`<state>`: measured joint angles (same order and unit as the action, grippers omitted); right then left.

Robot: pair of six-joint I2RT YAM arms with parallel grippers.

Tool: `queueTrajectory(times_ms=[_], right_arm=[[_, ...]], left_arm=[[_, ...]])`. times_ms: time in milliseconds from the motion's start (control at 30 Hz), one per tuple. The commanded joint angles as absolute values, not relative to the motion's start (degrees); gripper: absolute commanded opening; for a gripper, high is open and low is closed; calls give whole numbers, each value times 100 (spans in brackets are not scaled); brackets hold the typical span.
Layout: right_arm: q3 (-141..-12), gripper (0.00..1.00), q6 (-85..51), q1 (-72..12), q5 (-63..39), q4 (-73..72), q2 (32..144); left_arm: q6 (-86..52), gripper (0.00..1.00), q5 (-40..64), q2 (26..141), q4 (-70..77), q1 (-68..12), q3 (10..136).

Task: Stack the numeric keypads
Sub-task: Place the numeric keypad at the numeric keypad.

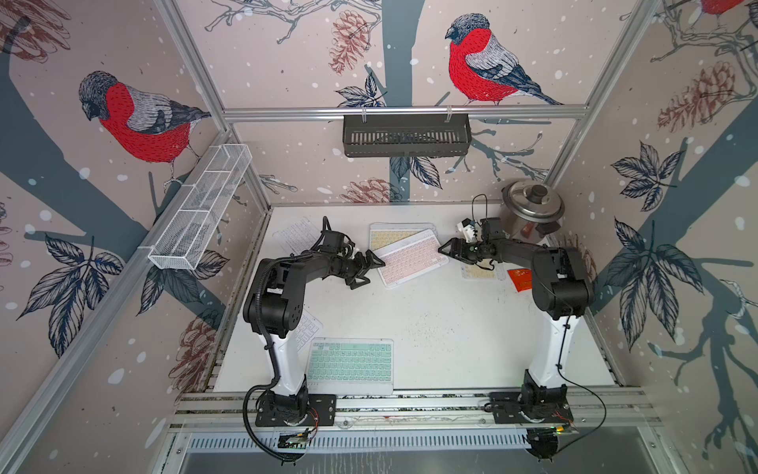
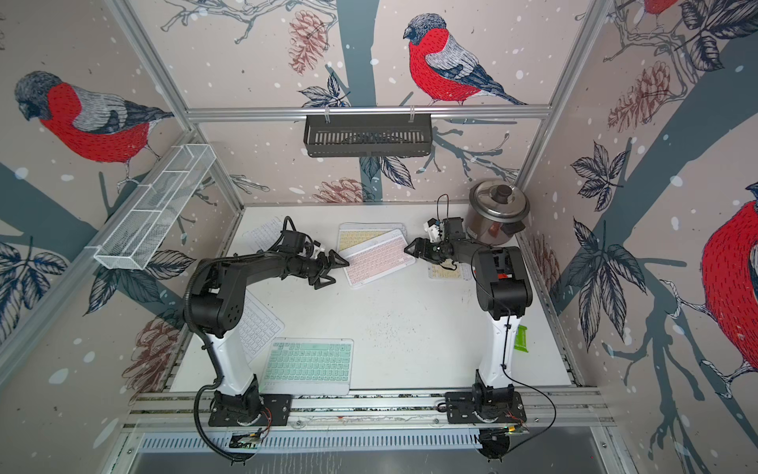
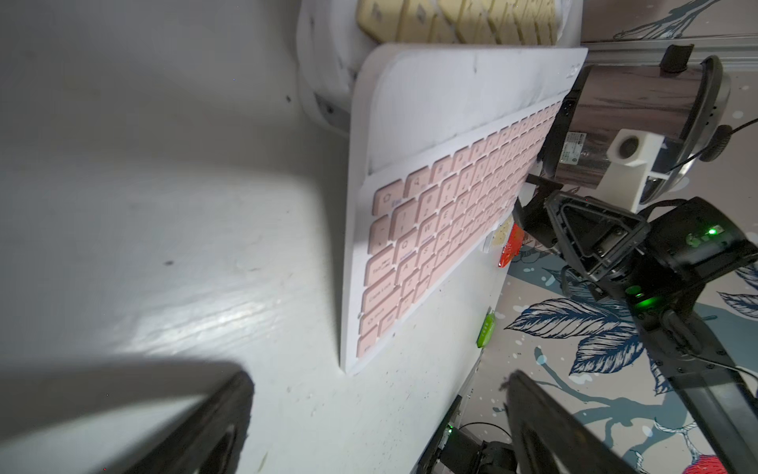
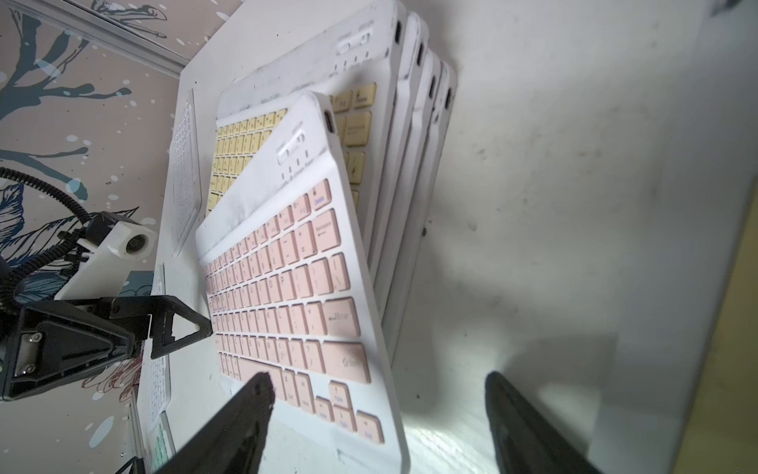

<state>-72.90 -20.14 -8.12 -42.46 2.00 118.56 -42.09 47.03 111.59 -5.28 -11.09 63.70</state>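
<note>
Both top views show the left gripper (image 1: 373,273) with jaws wide apart and empty, its tip beside the left end of the pink keypad (image 1: 412,256). At the right end the right gripper (image 1: 446,254) is spread and grips nothing. The keypad lies crooked: far part on the stack (image 4: 410,135), near left corner down on the table (image 1: 451,328). I think a one-sided push may turn it or slide it off, and a hard push may shift the stack below. Count: one pink; two yellow, the top yellow keypad (image 1: 391,237) and the loose yellow keypad (image 1: 494,271) under the right arm; at least three lower keypads (image 4: 428,184); two white, the far white keypad (image 1: 293,234) and the near white keypad (image 2: 260,324); one mint keypad (image 1: 348,365).
</note>
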Motion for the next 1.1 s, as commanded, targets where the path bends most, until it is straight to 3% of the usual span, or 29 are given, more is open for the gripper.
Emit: queueTrajectory(times_ms=[0, 500, 733, 867, 1033, 1067], right_arm=[[-7090, 76, -2216, -824, -4434, -129, 11691], [-6580, 42, -2705, -844, -4747, -678, 11616], [-6542, 33, -2873, -845, -4816, -878, 11732], [-6451, 30, -3081, -859, -4895, -1113, 11767], [-6366, 27, -3281, -903, -4915, -1257, 11804], [-6340, 27, -3343, -914, -4922, -1312, 11804]], left_arm=[[-4385, 96, 4529, 11308, -413, -1157, 6454], [-4553, 95, 4387, 11650, -341, -1261, 6781], [-4580, 92, 4386, 11714, -290, -1283, 6820], [-4579, 84, 4412, 11703, -230, -1284, 6795], [-4586, 62, 4404, 11563, -88, -1283, 6703], [-4570, 52, 4408, 11534, -76, -1283, 6685]])
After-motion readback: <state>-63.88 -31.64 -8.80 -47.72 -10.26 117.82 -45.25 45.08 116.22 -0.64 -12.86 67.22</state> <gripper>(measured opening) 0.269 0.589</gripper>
